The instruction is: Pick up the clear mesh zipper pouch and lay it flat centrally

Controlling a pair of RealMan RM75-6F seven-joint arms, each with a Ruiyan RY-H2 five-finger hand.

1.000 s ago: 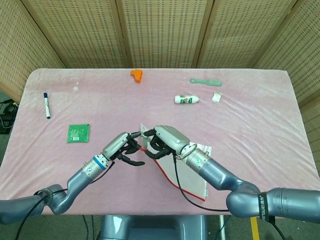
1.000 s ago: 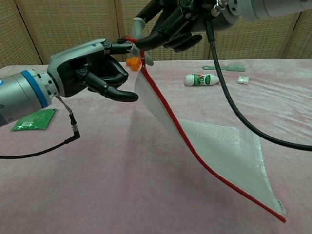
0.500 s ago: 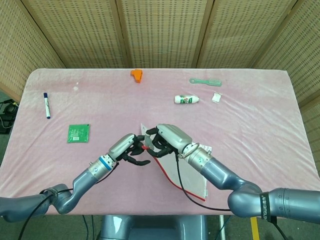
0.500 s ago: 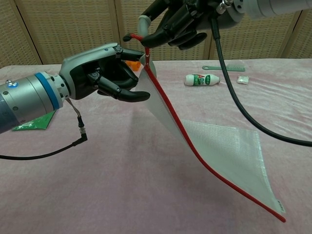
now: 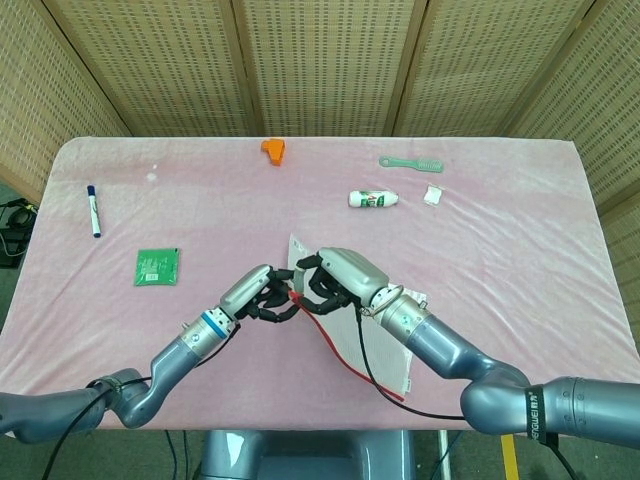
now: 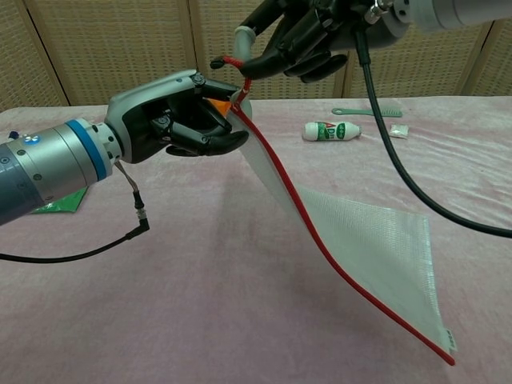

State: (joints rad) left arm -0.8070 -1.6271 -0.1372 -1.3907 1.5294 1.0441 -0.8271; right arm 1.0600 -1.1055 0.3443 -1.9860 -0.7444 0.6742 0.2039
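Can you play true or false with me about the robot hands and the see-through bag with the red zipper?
1. The right hand holds the mesh zipper pouch up by one top corner. True.
2. The pouch lies flat on the table. False: it hangs tilted, its top corner lifted high and its lower end down near the pink cloth.
3. The left hand is far from the pouch. False: its fingers reach right up to the pouch's raised corner.
4. A green comb lies at the far side of the table. True.
5. The blue marker is inside the pouch. False: it lies on the cloth far off to the left.
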